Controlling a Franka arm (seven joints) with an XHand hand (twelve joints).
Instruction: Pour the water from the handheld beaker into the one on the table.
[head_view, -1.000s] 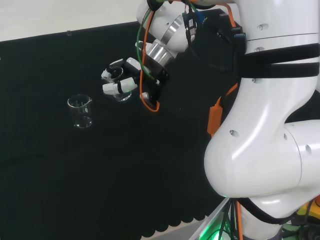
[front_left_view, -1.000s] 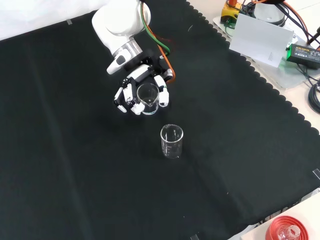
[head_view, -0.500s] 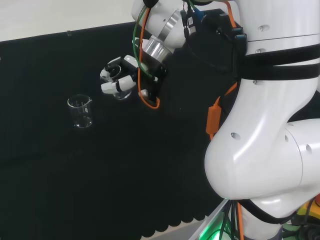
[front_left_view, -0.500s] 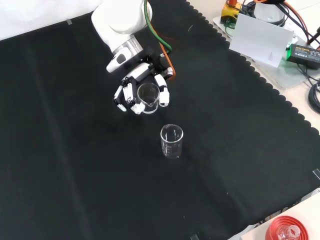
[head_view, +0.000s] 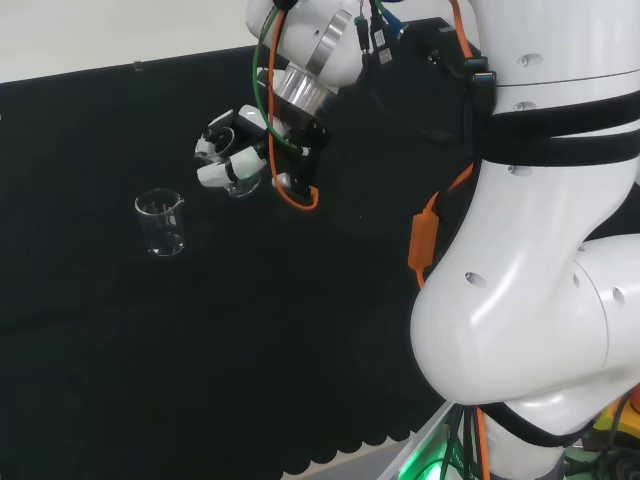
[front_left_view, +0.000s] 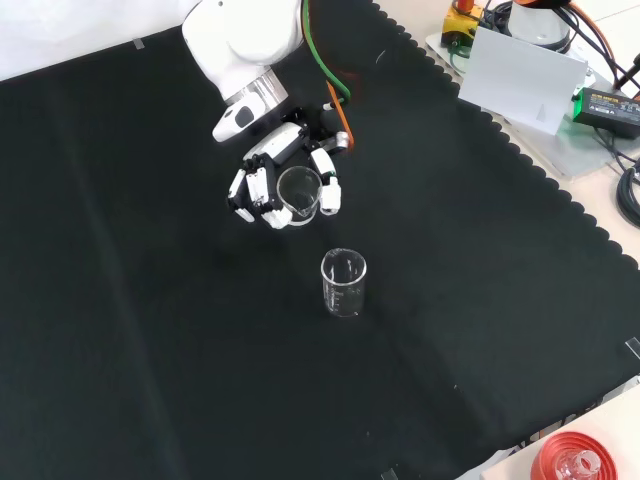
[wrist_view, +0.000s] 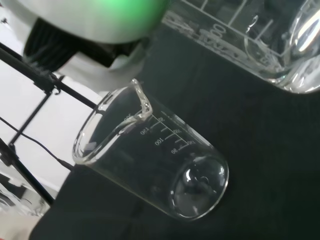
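Observation:
A small clear beaker (front_left_view: 298, 194) is held above the cloth with the hand (front_left_view: 262, 184) curled round it; in the head view the held beaker (head_view: 240, 180) sits in the hand (head_view: 228, 152) up and to the right of the other one. A second clear beaker (front_left_view: 343, 283) stands upright on the black cloth, nearer the camera than the hand in the front view, and at the left as the standing beaker (head_view: 162, 222) in the head view. In the wrist view the standing beaker (wrist_view: 150, 170) looks empty, and the held beaker (wrist_view: 260, 40) is close. I cannot tell if the held one has water.
The arm's big white links (head_view: 520, 250) take up the right of the head view. In the front view, a white box (front_left_view: 520, 80) and cables lie off the cloth at the top right, and a red ribbed ring (front_left_view: 575, 462) sits at the bottom right corner.
The hand with its beaker has hardly moved in the head view. The beaker on the cloth has not moved.

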